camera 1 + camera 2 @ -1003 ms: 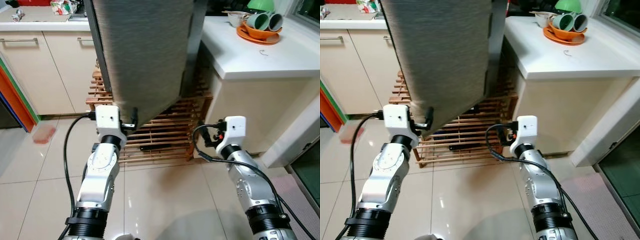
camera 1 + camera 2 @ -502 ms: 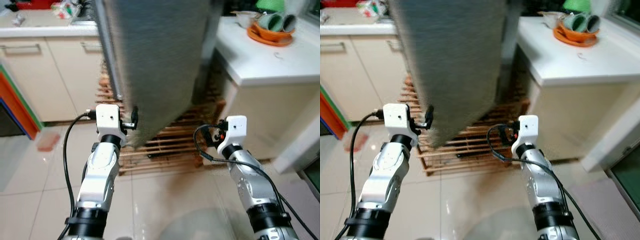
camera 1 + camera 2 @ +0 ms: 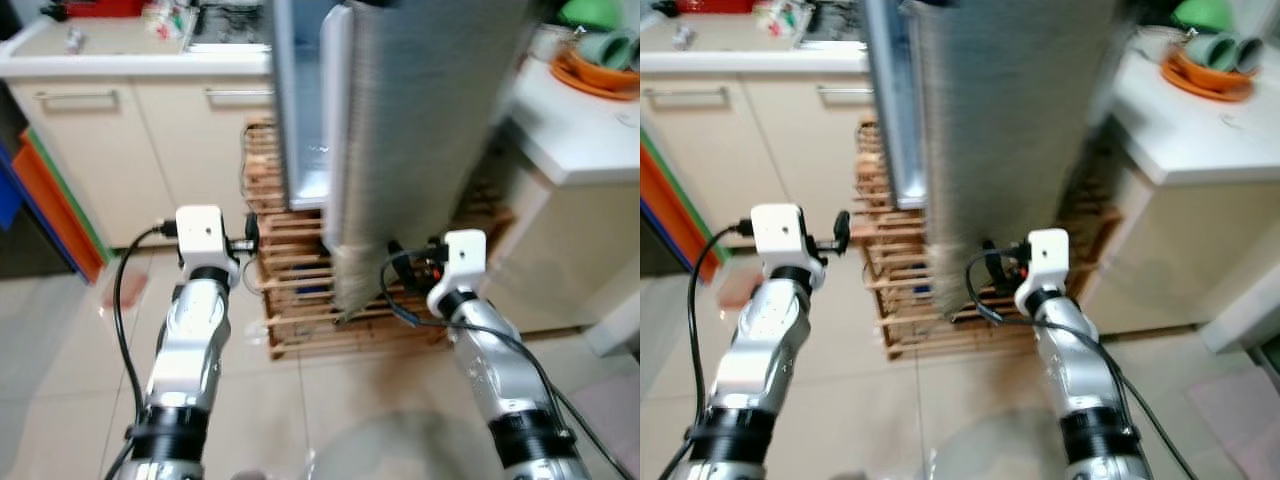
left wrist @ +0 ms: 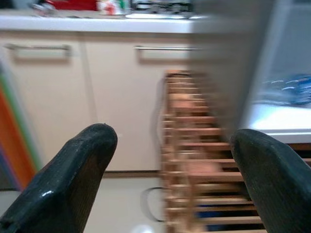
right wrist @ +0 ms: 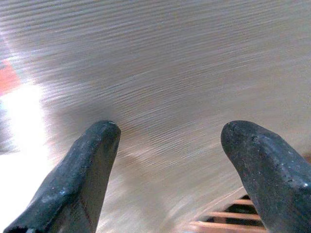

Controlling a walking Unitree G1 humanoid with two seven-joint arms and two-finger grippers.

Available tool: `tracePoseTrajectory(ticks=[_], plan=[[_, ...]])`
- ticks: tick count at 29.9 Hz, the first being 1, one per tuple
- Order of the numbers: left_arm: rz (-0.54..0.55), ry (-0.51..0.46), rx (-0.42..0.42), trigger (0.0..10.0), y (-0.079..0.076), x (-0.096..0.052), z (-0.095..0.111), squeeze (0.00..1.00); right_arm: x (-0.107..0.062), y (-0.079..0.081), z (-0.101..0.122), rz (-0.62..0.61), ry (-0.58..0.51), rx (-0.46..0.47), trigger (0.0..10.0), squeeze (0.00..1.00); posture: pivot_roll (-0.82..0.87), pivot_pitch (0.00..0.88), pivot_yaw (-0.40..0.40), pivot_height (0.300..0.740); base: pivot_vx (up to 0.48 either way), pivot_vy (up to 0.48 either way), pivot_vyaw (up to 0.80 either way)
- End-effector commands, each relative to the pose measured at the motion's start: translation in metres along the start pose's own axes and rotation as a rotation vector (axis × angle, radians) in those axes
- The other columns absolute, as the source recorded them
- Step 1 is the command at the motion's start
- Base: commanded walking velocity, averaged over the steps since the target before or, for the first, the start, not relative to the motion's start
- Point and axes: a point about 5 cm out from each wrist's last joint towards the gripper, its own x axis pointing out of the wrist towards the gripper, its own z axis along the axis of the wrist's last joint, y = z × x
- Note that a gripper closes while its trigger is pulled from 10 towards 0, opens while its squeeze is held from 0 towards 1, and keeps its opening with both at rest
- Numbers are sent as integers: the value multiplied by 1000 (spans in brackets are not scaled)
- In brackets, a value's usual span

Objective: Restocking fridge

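Kitchen floor (image 3: 60, 370) in front, tall grey fridge door (image 3: 420, 150) standing upright.
Left end effector (image 4: 170, 165) and right end effector (image 5: 170, 160) both spread wide, holding nothing.

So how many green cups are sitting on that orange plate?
2, as far as the blur allows: both green cups lie tipped side by side on the orange plate, at the far end of the white counter. More could be hidden behind them.
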Motion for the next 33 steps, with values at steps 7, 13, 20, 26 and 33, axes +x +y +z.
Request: tracePoseTrajectory(ticks=[7,13,20,26,33], plan=[[-41,-17,-5,10000,-15,0,3,0,8,1,16,-4,-57,-17,10000,31,15,0,-2,740,0,0,0],[-65,-37,21,10000,-18,0,6,0,9,7,14,27,-32,-40,10000,0,21,0,-3,740,0,0,0],[-134,-59,8,10000,-24,-6,6,0,3,10,14,33,-48,-68,10000,0,16,0,-4,740,181,0,0],[-140,-60,24,10000,-25,-3,6,0,-5,0,8,-16,-37,-60,10000,0,6,0,4,740,458,0,0],[-156,-72,21,10000,-25,0,9,0,-4,0,8,-23,-39,-56,10000,0,5,0,7,740,458,0,0]])
